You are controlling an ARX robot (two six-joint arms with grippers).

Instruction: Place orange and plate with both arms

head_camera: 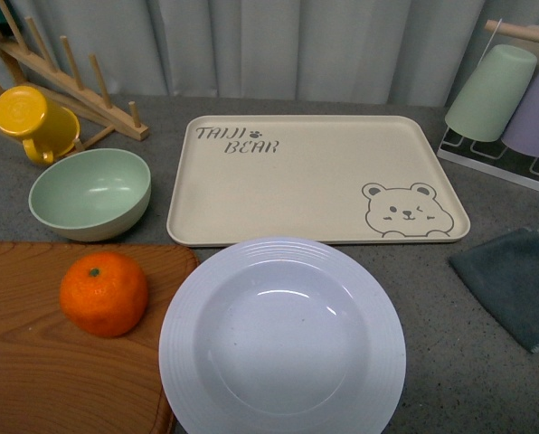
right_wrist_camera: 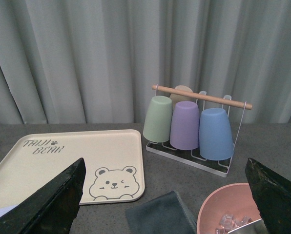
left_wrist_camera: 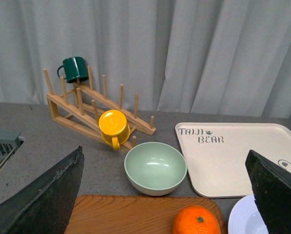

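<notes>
The orange [head_camera: 104,294] sits on a wooden cutting board [head_camera: 34,371] at the front left; the left wrist view shows the orange [left_wrist_camera: 196,221] low between the fingers. The white ridged plate [head_camera: 282,339] lies empty on the grey table at the front centre, its rim touching the board's edge. A sliver of the plate [left_wrist_camera: 244,219] shows in the left wrist view. My left gripper [left_wrist_camera: 170,195] hangs open above the board and orange, holding nothing. My right gripper [right_wrist_camera: 165,197] is open over the table's right side, well away from both. Neither arm appears in the front view.
A beige bear-print tray [head_camera: 315,181] lies behind the plate. A pale green bowl [head_camera: 90,193], a yellow mug [head_camera: 34,122] and a wooden rack [head_camera: 70,86] stand at the back left. At the right are a cup rack [right_wrist_camera: 192,126], a dark cloth [head_camera: 514,280] and a pink bowl [right_wrist_camera: 228,212].
</notes>
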